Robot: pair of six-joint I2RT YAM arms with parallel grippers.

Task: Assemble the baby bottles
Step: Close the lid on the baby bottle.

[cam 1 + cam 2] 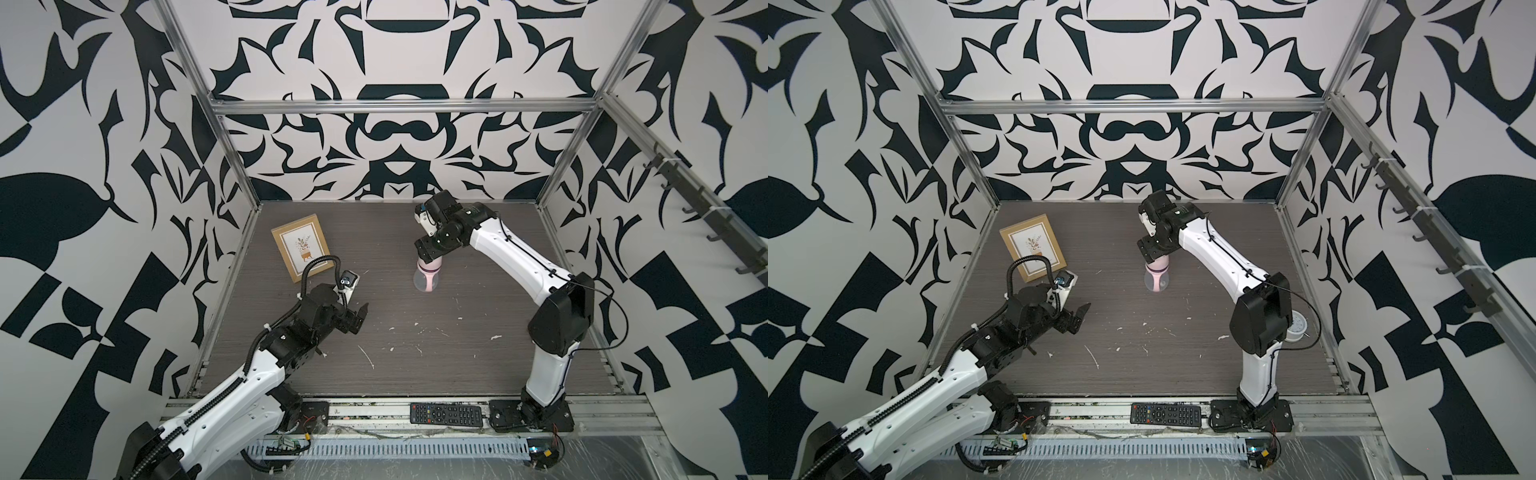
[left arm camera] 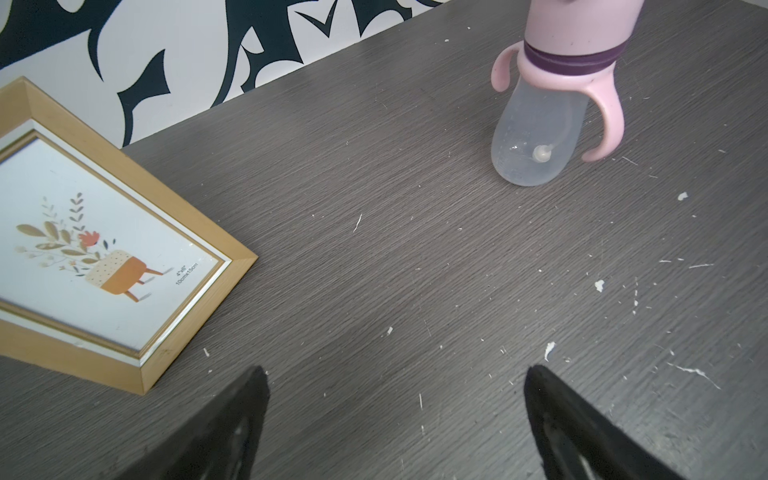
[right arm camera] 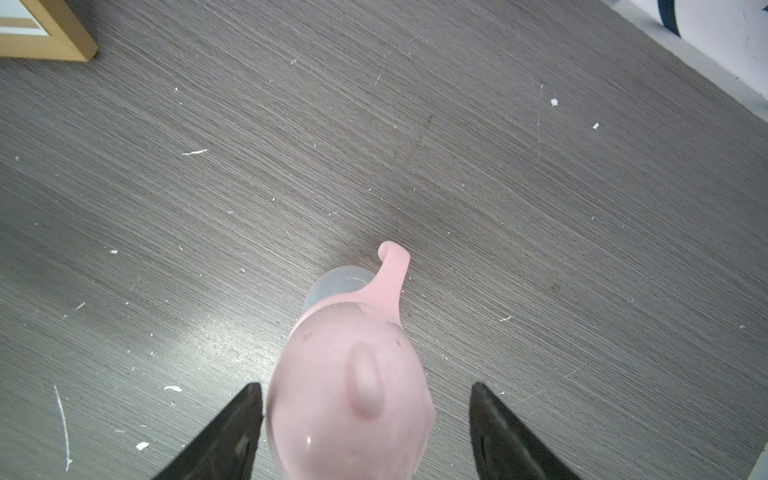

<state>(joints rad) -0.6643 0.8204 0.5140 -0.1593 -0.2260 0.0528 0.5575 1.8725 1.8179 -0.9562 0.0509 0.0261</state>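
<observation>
The right gripper [image 3: 365,386] hangs directly above the bottle [image 2: 532,137], jaws parted astride its top, while the left gripper [image 2: 397,369] hovers wide open, well apart from it.

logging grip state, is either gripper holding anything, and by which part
Nothing held: right gripper straddles the pink cap with a gap; left gripper open, empty.

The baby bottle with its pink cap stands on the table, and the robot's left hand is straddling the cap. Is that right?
Not the left: it is the right hand that straddles the pink cap, as the right wrist view shows. The baby bottle does stand on the table.
</observation>
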